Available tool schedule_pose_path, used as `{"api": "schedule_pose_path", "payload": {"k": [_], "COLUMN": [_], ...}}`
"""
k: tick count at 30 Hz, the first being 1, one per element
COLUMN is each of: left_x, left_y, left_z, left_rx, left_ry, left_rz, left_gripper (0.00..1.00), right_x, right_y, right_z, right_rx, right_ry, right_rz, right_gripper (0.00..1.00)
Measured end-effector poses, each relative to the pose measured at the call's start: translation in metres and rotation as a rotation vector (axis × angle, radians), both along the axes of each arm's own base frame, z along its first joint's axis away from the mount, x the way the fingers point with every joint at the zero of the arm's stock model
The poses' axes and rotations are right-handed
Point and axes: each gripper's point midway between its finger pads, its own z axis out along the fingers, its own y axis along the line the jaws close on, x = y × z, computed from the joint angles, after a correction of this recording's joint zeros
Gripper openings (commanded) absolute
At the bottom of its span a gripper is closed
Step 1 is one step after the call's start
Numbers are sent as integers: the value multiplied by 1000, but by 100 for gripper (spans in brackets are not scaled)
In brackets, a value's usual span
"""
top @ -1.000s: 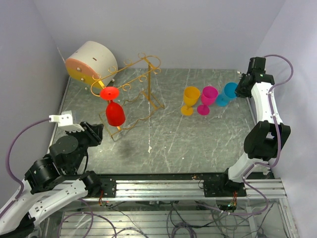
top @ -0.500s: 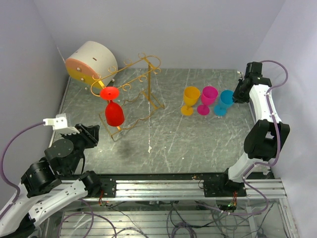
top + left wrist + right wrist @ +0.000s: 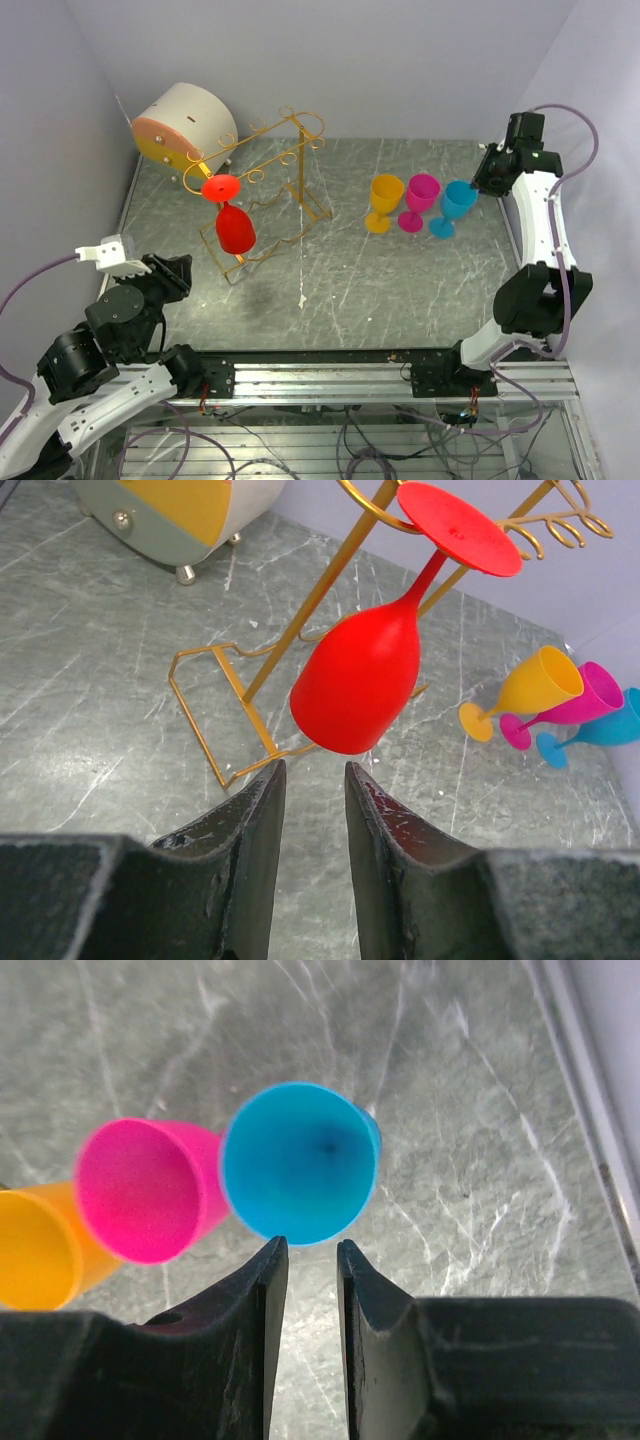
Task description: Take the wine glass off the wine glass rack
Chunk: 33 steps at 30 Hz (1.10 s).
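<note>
at the near left of the grey marbled counter (image 3: pixel 100 710), the left end effector (image 3: pixel 312 768) points at the rack, its fingers a narrow gap apart and empty. just beyond, a red wine glass (image 3: pixel 360 685) hangs upside down, its foot caught on the top rails of the gold wine glass rack (image 3: pixel 302 615), bowl above the wire base. a cream drum (image 3: pixel 185 120) sits behind. at far right, the right end effector (image 3: pixel 311 1245), narrowly parted and empty, hovers by an upright blue glass (image 3: pixel 298 1160), beside pink (image 3: pixel 140 1200) and yellow (image 3: pixel 35 1250) glasses.
</note>
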Motion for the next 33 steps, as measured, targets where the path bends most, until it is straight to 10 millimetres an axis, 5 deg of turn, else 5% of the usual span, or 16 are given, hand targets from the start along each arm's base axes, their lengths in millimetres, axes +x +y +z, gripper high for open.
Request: {"api": "schedule_pose_path", "payload": {"k": [4, 7, 9, 13, 17, 23, 27, 33], "left_x": [-1, -2, -3, -3, -3, -3, -2, -1], "left_y": [7, 11, 13, 16, 18, 19, 18, 18], "left_z": [-3, -3, -4, -5, -8, -10, -12, -13], "left_rx": [-5, -16, -18, -22, -17, -14, -3, 0], "left_ry": [5, 4, 5, 9, 18, 25, 35, 40], "left_rz": [30, 49, 59, 74, 82, 91, 97, 103], "left_gripper": [41, 41, 42, 42, 42, 42, 42, 42], "right_x": [0, -6, -13, -42, -85, -132, -148, -126], "right_y": [12, 41, 81, 199, 302, 404, 443, 458], "right_z": [55, 97, 119, 145, 140, 121, 138, 181], "right_rx": [-34, -25, 35, 268, 525, 613, 629, 710], "right_ry": [-127, -237, -308, -436, -456, -390, -419, -490], "right_rz": [24, 87, 190, 503, 783, 1043, 1126, 1037], "right_gripper": [28, 31, 32, 42, 44, 47, 47, 44]}}
